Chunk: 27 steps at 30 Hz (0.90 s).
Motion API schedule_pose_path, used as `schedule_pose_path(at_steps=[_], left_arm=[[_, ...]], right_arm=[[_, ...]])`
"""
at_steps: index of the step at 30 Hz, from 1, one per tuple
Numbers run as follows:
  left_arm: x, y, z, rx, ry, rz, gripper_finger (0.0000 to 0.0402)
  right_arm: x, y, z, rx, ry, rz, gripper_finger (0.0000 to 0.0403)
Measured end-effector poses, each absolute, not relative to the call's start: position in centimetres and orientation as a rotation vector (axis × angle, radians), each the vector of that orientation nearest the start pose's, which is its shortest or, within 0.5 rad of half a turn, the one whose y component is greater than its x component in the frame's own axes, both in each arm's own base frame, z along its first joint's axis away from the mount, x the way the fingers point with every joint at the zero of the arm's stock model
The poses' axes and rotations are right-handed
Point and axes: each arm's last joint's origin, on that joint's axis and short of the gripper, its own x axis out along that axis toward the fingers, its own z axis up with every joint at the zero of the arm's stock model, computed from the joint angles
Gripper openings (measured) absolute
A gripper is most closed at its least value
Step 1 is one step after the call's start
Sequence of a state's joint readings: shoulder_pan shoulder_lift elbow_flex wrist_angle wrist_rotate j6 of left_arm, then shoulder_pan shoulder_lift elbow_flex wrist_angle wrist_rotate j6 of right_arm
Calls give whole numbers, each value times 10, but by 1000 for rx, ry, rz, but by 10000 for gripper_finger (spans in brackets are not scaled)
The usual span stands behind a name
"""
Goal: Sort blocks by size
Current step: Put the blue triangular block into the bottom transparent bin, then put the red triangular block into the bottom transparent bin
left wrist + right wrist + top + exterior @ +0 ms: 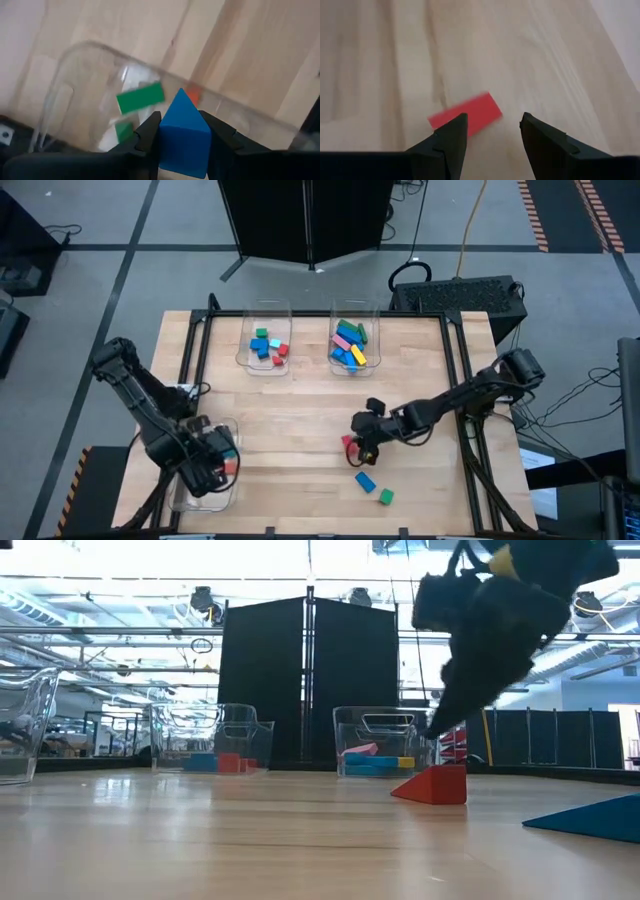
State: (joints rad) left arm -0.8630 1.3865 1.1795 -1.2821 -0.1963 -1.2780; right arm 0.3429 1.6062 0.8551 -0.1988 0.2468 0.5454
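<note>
Left gripper (182, 132): clenched on a blue block (183, 135), over the clear bin (228, 480) at the bench's near-left corner.
Right gripper (492, 132): released, fingers apart, red block (465, 115) on the bench just beyond its tips.

This is a robotics lab or test hall, not a home. A wooden table (300, 420) with a black metal frame stands on a grey floor crossed by dark tape lines, with orange-and-black hazard striping (560, 210) near one corner. Loose cables (560, 405) trail over the floor beside the table, a yellow cord (470, 225) runs to a black equipment case (470, 298), and black partition panels (310, 680) stand behind the table. The level view across the tabletop shows a wide industrial hall with overhead pipes and ceiling beams (120, 630) and bright lighting. Clear plastic bins (265, 340) sit on the table, laid out as for an experiment.
</note>
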Motion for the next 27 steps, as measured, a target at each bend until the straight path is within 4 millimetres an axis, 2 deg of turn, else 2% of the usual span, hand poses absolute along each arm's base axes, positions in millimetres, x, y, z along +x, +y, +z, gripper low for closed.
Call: schedule_pose_path(at_steps=[4, 9, 13, 18, 23, 27], left_arm=[[149, -177, 271, -300, 1382, 308, 107], [143, -183, 266, -270, 1395, 279, 107], [139, -190, 253, -245, 1436, 323, 116], [136, -190, 234, -305, 1509, 460, 164], [136, -191, 229, -328, 1533, 495, 220], [135, -191, 229, -319, 1539, 496, 253]], right_arm=[[280, 108, 163, 264, 923, -225, 176], [275, 122, 164, 279, 915, -207, 176], [274, 126, 164, 272, 889, -221, 176], [277, 126, 166, 507, 838, -304, 177], [278, 124, 166, 579, 817, -355, 191], [282, 126, 151, 617, 830, -409, 208]])
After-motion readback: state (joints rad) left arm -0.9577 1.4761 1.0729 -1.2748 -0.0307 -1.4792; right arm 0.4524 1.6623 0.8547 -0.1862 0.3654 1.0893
